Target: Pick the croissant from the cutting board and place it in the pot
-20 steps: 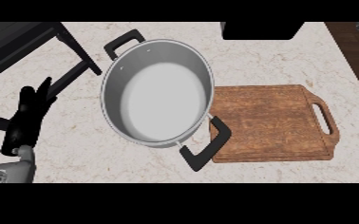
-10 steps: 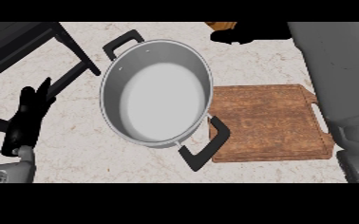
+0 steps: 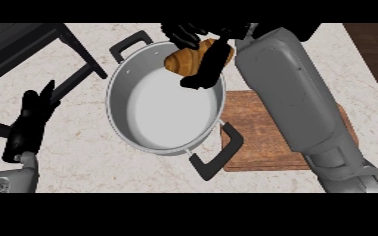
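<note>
A golden-brown croissant hangs over the far rim of the silver pot, with my right hand shut on it. Fingers and thumb curl round the pastry from above and from the right. My right forearm crosses the wooden cutting board, which lies to the right of the pot and bears nothing that I can see. The pot's inside is bare grey metal with black handles at its far left and near right. My left hand rests open at the left edge, fingers up.
A black rack stands at the far left of the marble counter. The pot's near handle overlaps the board's left side. A dark wood strip shows at the far right.
My right arm has swung in from the right, across the board, and now holds the croissant above the pot's far rim. The view has not shifted. The left hand has stayed put.
</note>
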### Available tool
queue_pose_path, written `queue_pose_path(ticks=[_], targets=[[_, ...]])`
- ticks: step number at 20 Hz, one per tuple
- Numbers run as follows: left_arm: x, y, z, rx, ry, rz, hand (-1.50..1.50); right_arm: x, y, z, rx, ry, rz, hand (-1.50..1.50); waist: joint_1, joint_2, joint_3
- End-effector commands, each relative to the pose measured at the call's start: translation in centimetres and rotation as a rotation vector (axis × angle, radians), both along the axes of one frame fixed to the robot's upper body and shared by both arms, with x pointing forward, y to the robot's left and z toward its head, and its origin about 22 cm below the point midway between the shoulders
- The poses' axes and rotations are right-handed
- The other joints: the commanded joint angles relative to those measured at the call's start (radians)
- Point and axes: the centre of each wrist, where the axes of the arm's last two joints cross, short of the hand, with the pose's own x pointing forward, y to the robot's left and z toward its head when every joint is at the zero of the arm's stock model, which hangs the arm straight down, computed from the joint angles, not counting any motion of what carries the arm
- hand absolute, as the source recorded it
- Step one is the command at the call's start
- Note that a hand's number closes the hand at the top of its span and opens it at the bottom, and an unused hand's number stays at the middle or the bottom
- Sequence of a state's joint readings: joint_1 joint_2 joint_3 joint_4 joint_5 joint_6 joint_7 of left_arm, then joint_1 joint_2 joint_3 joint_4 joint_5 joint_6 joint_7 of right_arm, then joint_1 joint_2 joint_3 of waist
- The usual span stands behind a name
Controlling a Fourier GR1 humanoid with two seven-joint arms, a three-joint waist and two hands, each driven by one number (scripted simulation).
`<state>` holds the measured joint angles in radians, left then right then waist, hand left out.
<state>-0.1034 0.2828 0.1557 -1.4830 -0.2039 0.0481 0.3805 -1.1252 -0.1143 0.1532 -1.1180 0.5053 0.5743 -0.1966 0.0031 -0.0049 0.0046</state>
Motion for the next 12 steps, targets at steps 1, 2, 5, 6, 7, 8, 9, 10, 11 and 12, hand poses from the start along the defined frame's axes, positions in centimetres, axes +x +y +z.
queue_pose_path(ticks=[1, 2, 5, 6, 7, 8, 9, 10, 11, 12], targets=[[-1.4, 0.3, -2.2, -0.006, 0.023, 0.01, 0.0, 0.4, 0.7, -3.9, -0.077, 0.122, -0.012, -1.5, 0.007, 0.007, -0.005], [-0.3, 0.3, -1.7, -0.009, 0.031, 0.001, 0.0, -0.4, 2.7, -4.4, -0.091, 0.125, -0.008, -1.5, 0.004, 0.007, -0.005], [-2.1, -0.4, -2.7, -0.035, 0.037, 0.011, 0.0, -0.9, 3.2, -4.5, -0.044, 0.194, 0.024, -1.5, 0.009, 0.003, -0.005], [-0.3, 0.0, -2.1, -0.012, 0.027, 0.015, 0.0, -1.1, 3.6, -6.9, -0.002, 0.21, 0.02, -1.5, 0.011, 0.007, -0.005], [-0.1, 0.4, -1.0, -0.001, 0.03, 0.003, 0.0, -0.5, 3.2, -6.3, 0.061, 0.291, 0.016, -1.5, 0.019, 0.007, -0.005], [0.0, -0.1, -1.7, -0.017, 0.031, 0.008, 0.0, -0.2, 2.1, -7.8, 0.109, 0.321, 0.025, -1.5, 0.012, 0.009, -0.005], [0.3, 0.0, -1.3, 0.002, 0.035, 0.015, 0.0, -0.3, 2.9, -6.0, 0.132, 0.359, 0.004, -1.5, 0.016, 0.006, -0.005], [-0.2, 0.2, -1.4, -0.019, 0.029, 0.0, 0.0, 0.3, 1.8, -7.7, 0.183, 0.394, -0.009, -1.5, 0.018, 0.008, -0.005], [-0.8, -1.1, -2.2, -0.002, 0.037, -0.008, 0.0, 0.6, 1.8, -7.0, 0.257, 0.412, -0.034, -1.5, 0.027, 0.008, -0.005], [0.6, 0.7, 0.1, -0.009, 0.015, -0.022, 0.0, 0.6, 1.7, -6.1, 0.312, 0.433, -0.042, -1.5, 0.021, 0.006, -0.005]])
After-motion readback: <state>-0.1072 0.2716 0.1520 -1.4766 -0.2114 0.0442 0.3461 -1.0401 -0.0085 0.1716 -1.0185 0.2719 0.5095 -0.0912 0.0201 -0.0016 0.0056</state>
